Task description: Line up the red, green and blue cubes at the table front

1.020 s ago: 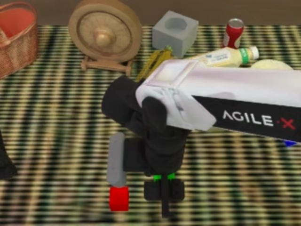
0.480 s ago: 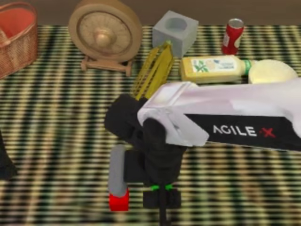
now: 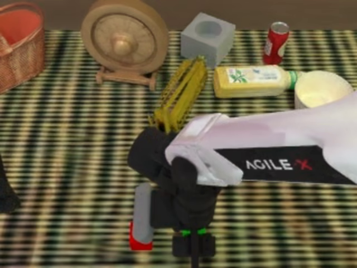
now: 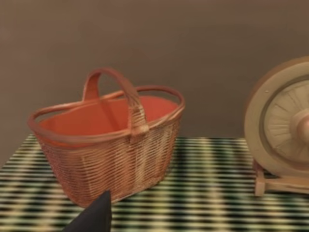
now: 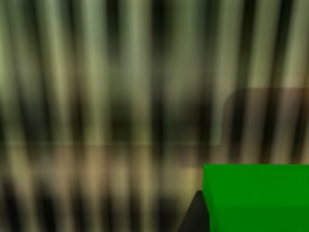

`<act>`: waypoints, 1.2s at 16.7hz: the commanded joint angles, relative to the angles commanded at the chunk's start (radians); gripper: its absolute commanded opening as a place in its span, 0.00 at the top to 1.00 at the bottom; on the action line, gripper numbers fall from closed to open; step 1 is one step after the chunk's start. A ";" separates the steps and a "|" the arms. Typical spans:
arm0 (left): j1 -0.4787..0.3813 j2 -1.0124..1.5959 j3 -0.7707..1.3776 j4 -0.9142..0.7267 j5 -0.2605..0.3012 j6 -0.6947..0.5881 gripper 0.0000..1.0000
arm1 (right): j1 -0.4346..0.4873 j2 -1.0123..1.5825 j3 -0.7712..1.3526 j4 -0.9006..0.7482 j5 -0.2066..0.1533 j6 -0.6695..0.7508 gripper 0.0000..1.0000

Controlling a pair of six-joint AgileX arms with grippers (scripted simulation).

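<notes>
The left arm is parked at the far left edge of the surface, only a dark sliver of it showing in the top view; its wrist camera looks at a wicker basket and a wooden wheel, and whether that pincer is open or closed I cannot tell. Next comes the red cube, resting at the front of the surface just to the left of the right pincer, partly hidden under the arm's grey side part. The right pincer itself is closed on the green cube, of which only thin green slivers show at its fingers from above, while its own wrist view shows a clean green face hanging close over the woven stripes. The blue cube is not visible in any view, probably hidden beneath the right arm. These cubes look rigid, light and glossy, so they should neither deform nor strain the arm, but the slick faces could slip or twist if pinched near an edge. The sound hold is flat on two opposite faces, centred, with the fingers square to them.
</notes>
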 joint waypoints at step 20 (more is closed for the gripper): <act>0.000 0.000 0.000 0.000 0.000 0.000 0.00 | 0.000 0.000 0.000 0.000 0.000 0.000 0.00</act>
